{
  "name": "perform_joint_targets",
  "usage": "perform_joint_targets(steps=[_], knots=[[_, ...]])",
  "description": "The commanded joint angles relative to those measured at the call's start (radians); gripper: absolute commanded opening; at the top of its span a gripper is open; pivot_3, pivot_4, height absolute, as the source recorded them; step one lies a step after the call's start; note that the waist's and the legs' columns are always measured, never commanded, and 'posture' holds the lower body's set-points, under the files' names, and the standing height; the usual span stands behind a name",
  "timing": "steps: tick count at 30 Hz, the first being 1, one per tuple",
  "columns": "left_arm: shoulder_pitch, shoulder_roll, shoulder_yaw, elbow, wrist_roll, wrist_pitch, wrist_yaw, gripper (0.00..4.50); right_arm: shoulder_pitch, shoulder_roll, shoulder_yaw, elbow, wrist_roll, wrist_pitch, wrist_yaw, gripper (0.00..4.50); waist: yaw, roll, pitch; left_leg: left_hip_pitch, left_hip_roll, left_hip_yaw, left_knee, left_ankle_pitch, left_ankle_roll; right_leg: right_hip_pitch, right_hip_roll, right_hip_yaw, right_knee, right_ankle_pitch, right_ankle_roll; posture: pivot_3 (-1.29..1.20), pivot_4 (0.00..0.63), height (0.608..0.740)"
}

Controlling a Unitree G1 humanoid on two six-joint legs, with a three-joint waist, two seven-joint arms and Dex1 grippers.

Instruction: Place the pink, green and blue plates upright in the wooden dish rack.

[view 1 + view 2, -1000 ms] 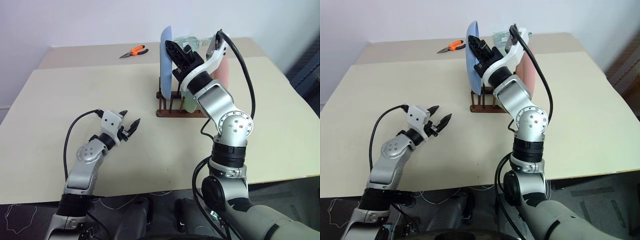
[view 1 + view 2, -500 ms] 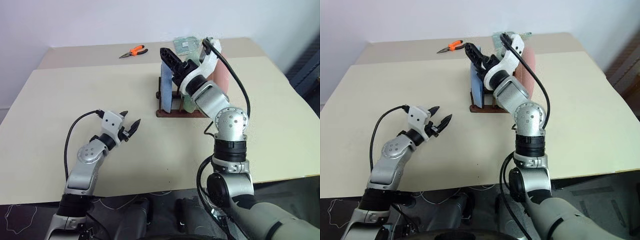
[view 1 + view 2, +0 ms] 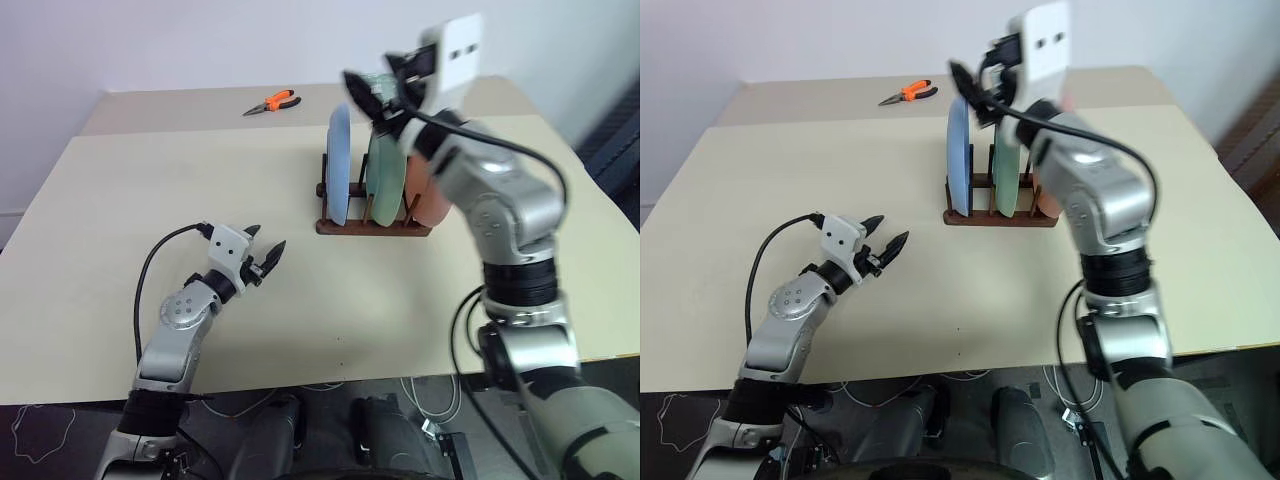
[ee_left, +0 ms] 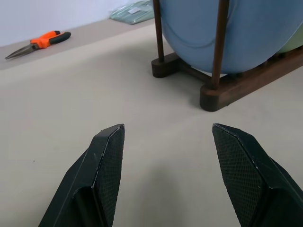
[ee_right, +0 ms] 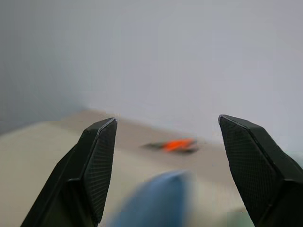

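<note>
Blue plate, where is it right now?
In the left eye view the blue plate stands upright in the wooden dish rack, in its leftmost slot, next to the green plate, mid-table, with the pink plate on the far right.

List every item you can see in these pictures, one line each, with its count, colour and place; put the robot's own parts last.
Table: one, beige, under everything.
Wooden dish rack: one, dark brown, on the table past its middle.
Blue plate: one, light blue, upright in the rack's leftmost slot.
Green plate: one, pale green, upright in the rack, between the other two.
Pink plate: one, pink, upright at the rack's right end.
Pliers: one pair, orange handles, far side of the table, left of the rack.
Greenish flat thing: one, at the table's far edge behind the rack; cannot tell what it is.
Left tool: one, black fingers, open and empty, low over the table, left of the rack.
Right tool: one, black fingers, open and empty, raised above the rack.
</note>
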Motion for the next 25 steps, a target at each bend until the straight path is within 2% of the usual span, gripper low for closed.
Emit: perform_joint_targets(steps=[1,4,6,11,13,17,25], knots=[[0.019,0.025,0.029,-0.037,0.006,-0.014,-0.001,3.02,0.161,-0.153,-0.180,-0.068,0.018,-0.055,0.152,4.44,0.013,-0.001,0.000,0.000,0.000,0.000,0.000,0.000,0.001,0.000,0.000,0.000,0.000,0.000,0.000,0.00,0.150,0.726],[0.030,0.043,0.030,-0.025,0.010,-0.021,-0.009,3.02,0.336,-0.260,-0.296,-0.053,-0.014,-0.076,0.202,4.44,0.011,0.000,0.000,-0.002,0.000,0.000,0.001,-0.001,0.001,0.000,-0.001,0.000,-0.001,-0.001,-0.002,0.00,0.150,0.726],[0.026,0.046,0.033,-0.013,0.009,-0.022,-0.009,3.02,0.444,-0.289,-0.342,-0.044,-0.017,-0.077,0.235,4.44,0.009,0.000,0.000,-0.002,0.001,0.000,0.001,-0.001,0.001,0.000,-0.001,0.000,-0.001,-0.002,-0.003,0.00,0.150,0.726],[0.024,0.050,0.027,0.014,0.024,-0.022,-0.002,3.02,0.655,-0.295,-0.338,0.014,-0.072,-0.126,0.311,4.44,0.005,0.001,0.000,-0.002,0.002,0.001,0.002,0.000,0.001,-0.001,-0.001,-0.001,0.000,-0.002,-0.003,0.00,0.150,0.726],[0.032,0.056,0.013,0.017,0.043,-0.030,-0.004,3.02,0.711,-0.266,-0.313,0.052,-0.087,-0.154,0.332,4.44,0.009,0.001,0.000,-0.002,0.002,0.001,0.003,0.000,0.001,0.000,-0.001,-0.001,0.000,-0.002,-0.003,0.00,0.150,0.726],[0.061,0.060,0.014,0.015,0.058,-0.036,-0.002,3.02,0.743,-0.205,-0.250,0.114,-0.163,-0.243,0.316,4.44,0.007,0.001,0.001,-0.002,0.002,0.001,0.003,0.000,0.001,0.000,-0.001,-0.001,0.000,-0.002,-0.003,0.00,0.150,0.726],[0.089,0.047,0.030,-0.014,0.060,-0.031,0.025,3.02,0.668,-0.169,-0.199,0.257,-0.219,-0.351,0.331,4.44,0.010,0.001,0.001,-0.002,0.001,0.001,0.004,-0.001,0.001,0.000,-0.001,-0.001,0.000,-0.002,-0.003,0.00,0.150,0.726]])
